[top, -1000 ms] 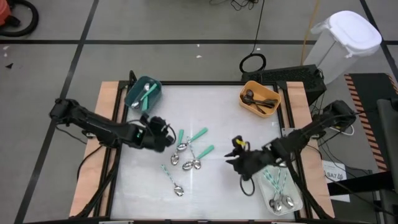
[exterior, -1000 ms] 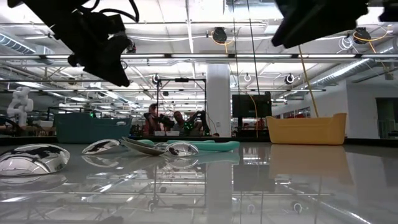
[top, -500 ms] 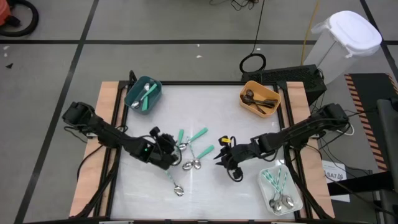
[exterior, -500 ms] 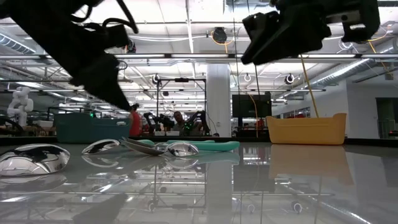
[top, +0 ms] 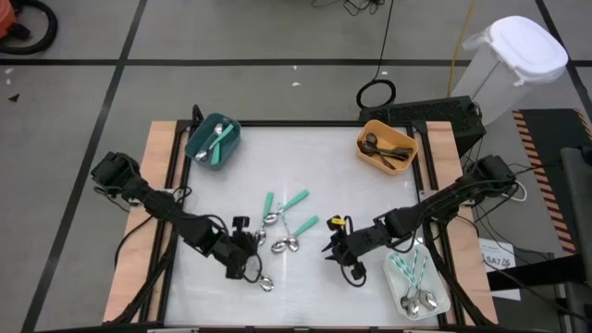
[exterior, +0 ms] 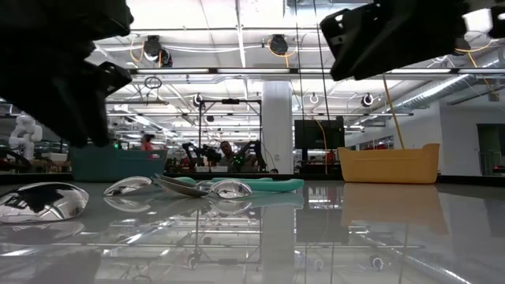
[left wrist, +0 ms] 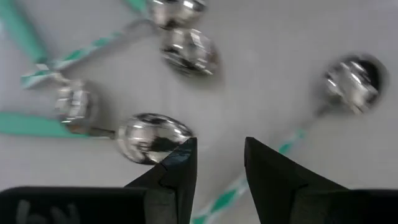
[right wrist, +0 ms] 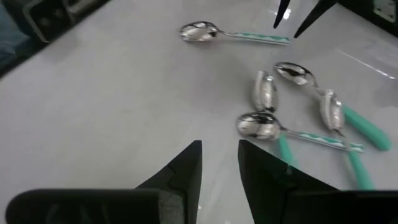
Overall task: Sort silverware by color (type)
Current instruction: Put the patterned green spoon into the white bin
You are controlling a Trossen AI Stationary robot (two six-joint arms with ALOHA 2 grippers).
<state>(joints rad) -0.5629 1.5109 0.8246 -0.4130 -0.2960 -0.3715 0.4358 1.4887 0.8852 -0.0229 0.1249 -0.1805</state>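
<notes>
Several silverware spoons [top: 282, 225] with shiny bowls and teal or teal-striped handles lie flat in a loose cluster at the table's middle. One striped-handled spoon [top: 262, 277] lies apart, nearer the front edge. My left gripper [top: 250, 261] hangs open just above the table between the cluster and that lone spoon. In the left wrist view the gripper [left wrist: 219, 158] stands beside a spoon bowl [left wrist: 152, 135], and the lone spoon's striped handle [left wrist: 292, 140] runs below its fingers. My right gripper [right wrist: 219, 155] is open to the right of the cluster [top: 330, 250], with nothing between its fingers.
A teal bin [top: 213, 139] holding teal-handled pieces stands at the far left. An orange bin [top: 387, 146] with dark utensils is at the far right. A clear tray [top: 416, 282] with striped spoons sits at the near right. Bare table lies near the front edge.
My left gripper has swung toward the table's near edge and rightward, sunk lower and rolled about its own axis, ending by the lone striped spoon. My right gripper has shifted slightly left toward the spoons, sunk and tipped downward. The spoons have stayed put.
</notes>
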